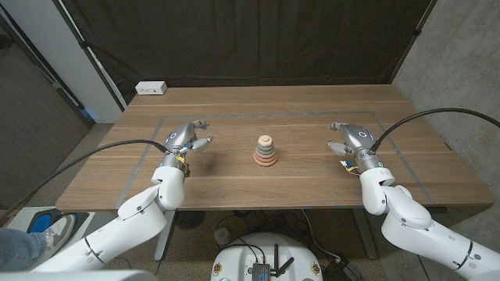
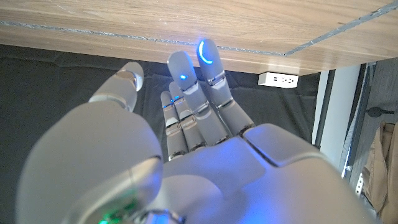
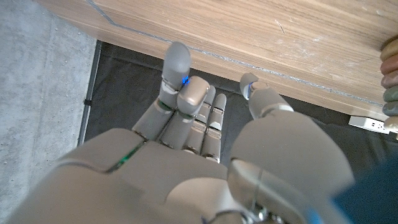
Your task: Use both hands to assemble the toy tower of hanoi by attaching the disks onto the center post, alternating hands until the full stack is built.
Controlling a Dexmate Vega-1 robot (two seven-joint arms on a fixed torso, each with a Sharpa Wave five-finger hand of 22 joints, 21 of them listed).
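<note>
Head view: pastel disks (image 1: 266, 151) stacked, tapering upward w/ post.

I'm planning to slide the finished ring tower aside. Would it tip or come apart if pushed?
Probably not easily. The ring tower is widest at the bottom and narrows upward, so a low push should slide it on the smooth wooden table. A nudge near its top seems likelier to tilt it. The rings look stacked on a post, so they should stay together.

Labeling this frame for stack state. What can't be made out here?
- Tower: head view, too small to count disks or see the post tip.
- Tower: right wrist view, cut off by the picture edge.
- Left hand, right hand: palms hidden behind their own backs in the wrist views.
</note>
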